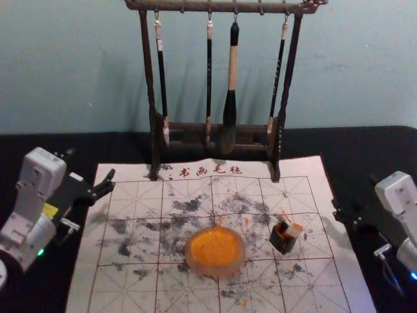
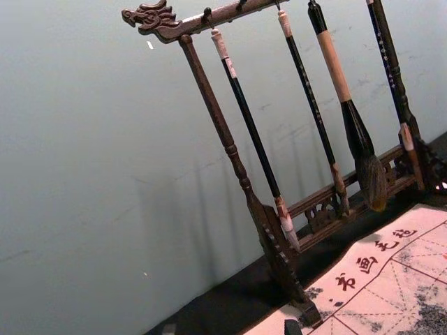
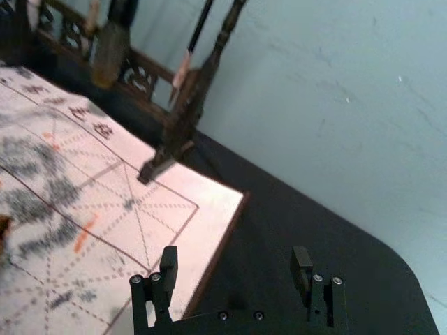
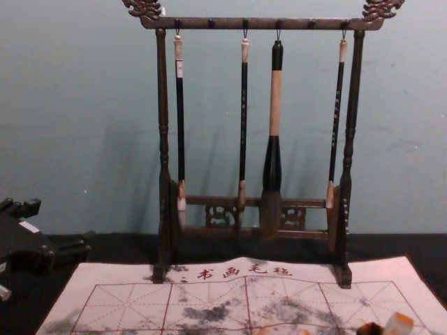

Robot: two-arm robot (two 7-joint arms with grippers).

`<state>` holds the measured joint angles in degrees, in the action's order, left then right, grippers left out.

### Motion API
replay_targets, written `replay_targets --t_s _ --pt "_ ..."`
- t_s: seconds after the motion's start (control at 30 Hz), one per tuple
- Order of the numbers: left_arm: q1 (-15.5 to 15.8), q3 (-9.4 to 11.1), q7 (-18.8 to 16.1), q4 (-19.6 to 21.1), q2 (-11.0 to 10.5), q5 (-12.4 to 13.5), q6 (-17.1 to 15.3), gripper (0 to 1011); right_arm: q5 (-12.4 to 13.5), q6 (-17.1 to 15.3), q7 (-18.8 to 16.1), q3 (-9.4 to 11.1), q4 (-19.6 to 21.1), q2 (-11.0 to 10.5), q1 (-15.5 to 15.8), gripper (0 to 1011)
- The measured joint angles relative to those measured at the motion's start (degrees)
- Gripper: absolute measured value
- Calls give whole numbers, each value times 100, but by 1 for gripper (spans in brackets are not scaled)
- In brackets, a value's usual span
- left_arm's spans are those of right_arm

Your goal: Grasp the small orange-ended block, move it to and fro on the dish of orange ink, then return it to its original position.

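Orange-ended block [image 1: 295, 229] tilted in dark holder [image 1: 283, 243], right of ink dish [image 1: 215, 268], on marked mat [image 1: 140, 287]. Behind: rack [image 1: 148, 78], four brushes [image 1: 230, 107] hanging. Left gripper [image 1: 90, 169] at mat's left edge, right gripper [image 1: 355, 192] at its right; both jaws apart.

Past the left claw [image 1: 91, 164], rightward — rack [image 1: 189, 6], four hanging brushes [image 1: 232, 72], wall [image 1: 365, 72] behind; beside the claw — mat [image 1: 300, 171].

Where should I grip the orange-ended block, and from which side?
Grip the block by the sides of its upper part, probably from above with the right end effector, which is nearer. It pokes up from the dark holder, seemingly leaning toward the robot's right, so I'd tilt to match.
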<state>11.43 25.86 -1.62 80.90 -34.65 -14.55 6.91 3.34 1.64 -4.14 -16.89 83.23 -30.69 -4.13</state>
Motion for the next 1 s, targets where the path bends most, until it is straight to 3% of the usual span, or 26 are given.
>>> replay_targets --t_s 0.2,1.0 --pt "0 0 0 0 0 0 0 1001 -66 108 122 103 -208 180 -16 1003" --pt "0 0 0 0 0 0 0 1001 -59 92 98 71 -156 133 -15 1003"
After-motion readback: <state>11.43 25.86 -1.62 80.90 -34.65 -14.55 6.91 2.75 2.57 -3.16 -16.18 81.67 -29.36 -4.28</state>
